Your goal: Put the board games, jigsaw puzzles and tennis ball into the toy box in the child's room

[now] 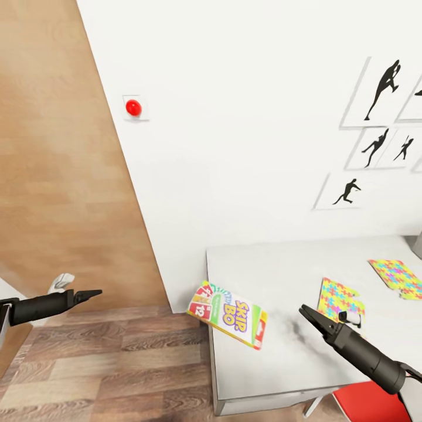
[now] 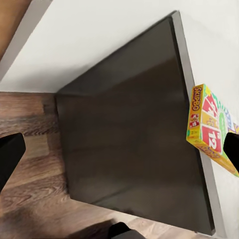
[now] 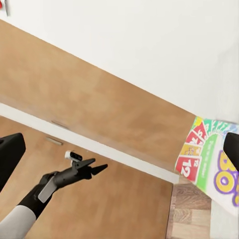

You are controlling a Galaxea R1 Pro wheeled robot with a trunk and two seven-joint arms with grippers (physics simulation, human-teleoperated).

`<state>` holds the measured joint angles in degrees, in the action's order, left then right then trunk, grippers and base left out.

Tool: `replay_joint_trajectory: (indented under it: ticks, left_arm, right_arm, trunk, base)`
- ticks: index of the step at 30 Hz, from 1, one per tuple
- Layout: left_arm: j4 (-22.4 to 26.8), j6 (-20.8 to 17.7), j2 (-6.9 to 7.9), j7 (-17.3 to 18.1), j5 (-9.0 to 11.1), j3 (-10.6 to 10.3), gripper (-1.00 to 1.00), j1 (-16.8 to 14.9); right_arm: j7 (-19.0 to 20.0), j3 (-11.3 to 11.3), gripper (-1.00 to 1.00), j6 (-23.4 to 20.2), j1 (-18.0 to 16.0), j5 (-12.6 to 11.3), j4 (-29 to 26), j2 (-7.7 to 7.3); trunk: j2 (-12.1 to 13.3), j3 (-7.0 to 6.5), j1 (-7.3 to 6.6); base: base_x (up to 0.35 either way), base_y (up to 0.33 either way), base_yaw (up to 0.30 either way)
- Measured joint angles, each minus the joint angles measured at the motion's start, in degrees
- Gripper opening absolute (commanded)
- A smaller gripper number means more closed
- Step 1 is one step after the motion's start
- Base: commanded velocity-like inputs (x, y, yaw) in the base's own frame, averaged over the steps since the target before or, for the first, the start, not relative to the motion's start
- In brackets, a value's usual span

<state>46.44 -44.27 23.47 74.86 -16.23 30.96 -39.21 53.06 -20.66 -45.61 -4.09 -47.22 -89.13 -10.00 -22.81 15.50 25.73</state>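
A white board game (image 1: 227, 313) with a purple and yellow logo and yellow edges lies on the pale grey table (image 1: 275, 363), overhanging its left edge. In the left wrist view this board game (image 2: 209, 127) juts past the table's dark side panel (image 2: 129, 139). Two jigsaw puzzles (image 1: 340, 299) (image 1: 398, 276) lie flat further right on the top. My right gripper (image 1: 309, 315) hovers open above the table, between the box and the nearer puzzle. Over the floor to the box's left, my left gripper (image 1: 91, 293) hangs open and empty. The tennis ball and the bed are out of view.
A grey object (image 1: 417, 246) is cut off by the frame edge at the table's far right. A red seat (image 1: 369, 404) stands at the table's near side. The white wall carries black silhouette prints (image 1: 375, 146) and a red button (image 1: 133, 107). Wood plank floor (image 1: 117, 363) lies left of the table.
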Motion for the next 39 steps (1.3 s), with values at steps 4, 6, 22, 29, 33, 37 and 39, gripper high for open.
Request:
replay_joint_trajectory:
  ticks: [4, 6, 22, 29, 33, 37, 39]
  left_arm:
    - [0.0, 0.0, -0.10, 0.0, -0.1, 0.0, 1.00, 0.0]
    - [0.0, 0.0, -0.14, 0.0, -0.1, 0.0, 1.00, 0.0]
    - [0.0, -0.1, -0.35, 0.1, -0.1, -0.1, 1.00, 0.0]
    - [0.0, -0.4, -0.33, 0.3, -0.1, -0.1, 1.00, 0.0]
    - [-0.2, -0.8, -0.38, 0.2, -0.2, -0.1, 1.00, 0.0]
    - [-0.3, -1.3, -0.59, 0.2, -0.2, -1.0, 1.00, 0.0]
    - [-0.4, -1.7, -0.68, 0.1, -0.2, -1.8, 1.00, 0.0]
  right_arm:
    - [0.0, 0.0, 1.00, 0.0, 0.0, 0.3, 0.0, 0.04]
    - [0.0, 0.0, 1.00, 0.0, 0.0, 0.4, 0.0, 0.05]
    - [0.6, 0.1, 1.00, 0.0, 0.0, 0.5, -0.1, 0.07]
    - [0.6, 0.1, 1.00, 0.0, 0.0, 0.5, -0.1, 0.08]
    - [0.6, 0.1, 1.00, -0.1, 0.0, 0.5, -0.1, 0.08]
    - [0.6, 0.1, 1.00, -0.1, 0.0, 0.5, -0.2, 0.08]
    - [0.6, 0.1, 1.00, -0.1, 0.0, 0.5, -0.3, 0.08]
  trunk:
    - [0.0, 0.00, 0.00]
    - [0.0, -0.01, 0.01]
    - [0.0, -0.09, 0.01]
    - [0.0, -0.45, 0.02]
    - [0.0, -0.53, 0.02]
    - [0.0, -0.56, 0.02]
    - [0.0, -0.57, 0.02]
  base:
    - [0.202, 0.000, -0.002]
    - [0.123, 0.000, -0.001]
    - [0.125, 0.000, -0.022]
    - [0.035, 0.000, -0.149]
    - [0.008, 0.000, -0.051]
    - [0.003, 0.000, -0.021]
    - [0.002, 0.000, -0.010]
